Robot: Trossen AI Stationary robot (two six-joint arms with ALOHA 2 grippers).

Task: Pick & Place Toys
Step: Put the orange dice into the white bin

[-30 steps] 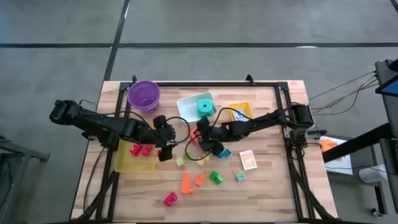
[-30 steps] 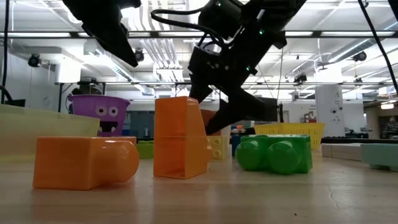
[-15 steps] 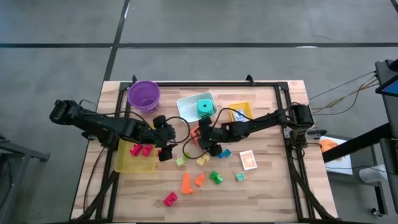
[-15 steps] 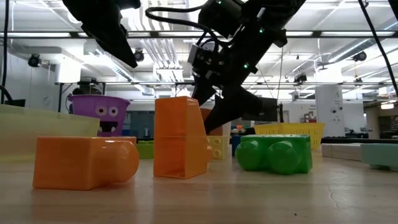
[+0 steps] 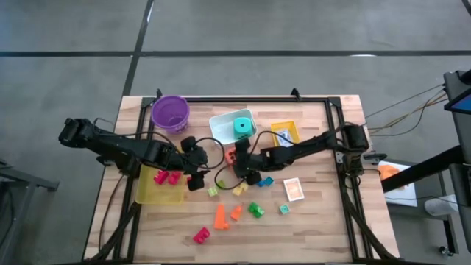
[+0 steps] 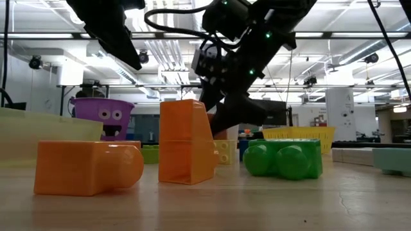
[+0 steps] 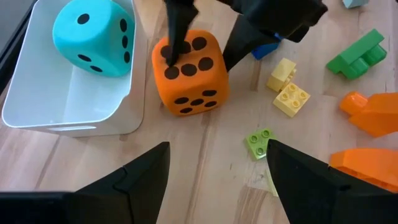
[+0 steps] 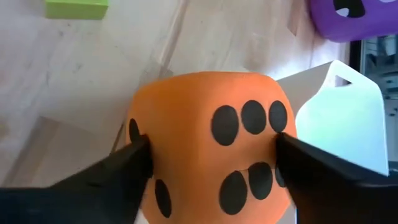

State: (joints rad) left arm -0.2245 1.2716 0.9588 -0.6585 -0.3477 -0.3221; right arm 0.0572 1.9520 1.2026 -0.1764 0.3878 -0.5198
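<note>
Now orange die (image 8: 208, 146) between right pincer (image 8: 211, 168) fingers

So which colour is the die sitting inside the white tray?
Teal die with black dots, clearest in the left wrist view.

Die (image 5: 241, 126) in tray (image 5: 223, 120), beside bowl (image 5: 171, 112)

orange die (image 7: 188, 74) on table, right pincer (image 7: 208, 43) straddling it | teal die (image 7: 93, 36) in white tray (image 7: 68, 109)
</note>
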